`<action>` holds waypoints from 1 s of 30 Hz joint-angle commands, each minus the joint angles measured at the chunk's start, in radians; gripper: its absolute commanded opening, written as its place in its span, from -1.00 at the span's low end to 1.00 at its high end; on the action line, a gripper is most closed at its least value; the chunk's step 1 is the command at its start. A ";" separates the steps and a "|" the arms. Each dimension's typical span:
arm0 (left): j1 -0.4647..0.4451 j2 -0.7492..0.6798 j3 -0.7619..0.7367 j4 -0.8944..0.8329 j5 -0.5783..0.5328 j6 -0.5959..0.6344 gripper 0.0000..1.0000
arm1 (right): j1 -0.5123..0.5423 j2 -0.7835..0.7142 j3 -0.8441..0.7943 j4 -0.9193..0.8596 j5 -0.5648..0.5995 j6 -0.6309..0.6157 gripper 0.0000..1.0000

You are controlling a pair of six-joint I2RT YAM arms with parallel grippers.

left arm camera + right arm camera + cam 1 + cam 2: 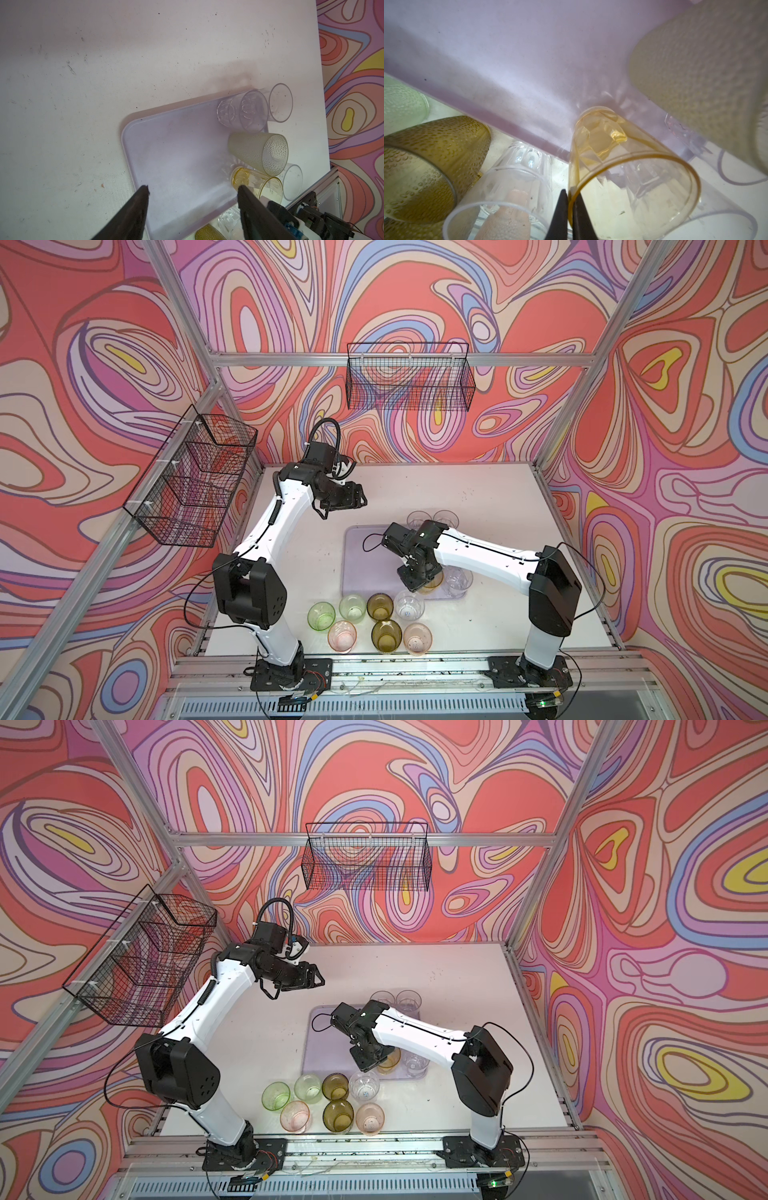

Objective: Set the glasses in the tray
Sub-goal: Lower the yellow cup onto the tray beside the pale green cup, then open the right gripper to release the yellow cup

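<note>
While the right arm reaches from its front-right base leftward over the tray (361,560), its wrist folds down, so the right gripper (417,578) points downward at the tray's near right part. Wrist view: right gripper (570,192) is pinched tight on the rim wall of the amber glass (623,166), one finger (560,214) outside, the other inside the mouth. Amber glass (434,584) is upright, mouth up, long axis vertical, base low at the tray floor just inside the near rim; whether it is fully resting or a hair above is hard to tell. Left arm has its elbow raised and forearm sloping up toward the back right, wrist bent, with the left gripper (357,499) held high over the bare table (478,497) behind the tray's left corner and aimed toward the tray. Left gripper (193,188) has its jaws wide, nothing between them. Also upright in the tray: dimpled pale glass (255,151) next to the amber one, and a clear glass (457,580) at the near right corner. Two clear glasses (417,517) stand at the far right corner. Seven more glasses (380,608) stand mouth up on the table in front of the tray, in two rows.
</note>
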 commanded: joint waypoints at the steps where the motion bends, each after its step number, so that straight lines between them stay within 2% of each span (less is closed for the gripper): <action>1: 0.001 0.007 0.013 -0.022 0.007 0.001 0.42 | -0.004 0.016 -0.008 0.007 0.007 0.008 -1.00; 30: 0.001 0.008 0.014 -0.021 0.003 0.002 0.42 | -0.005 0.007 0.035 -0.008 0.019 -0.011 -0.67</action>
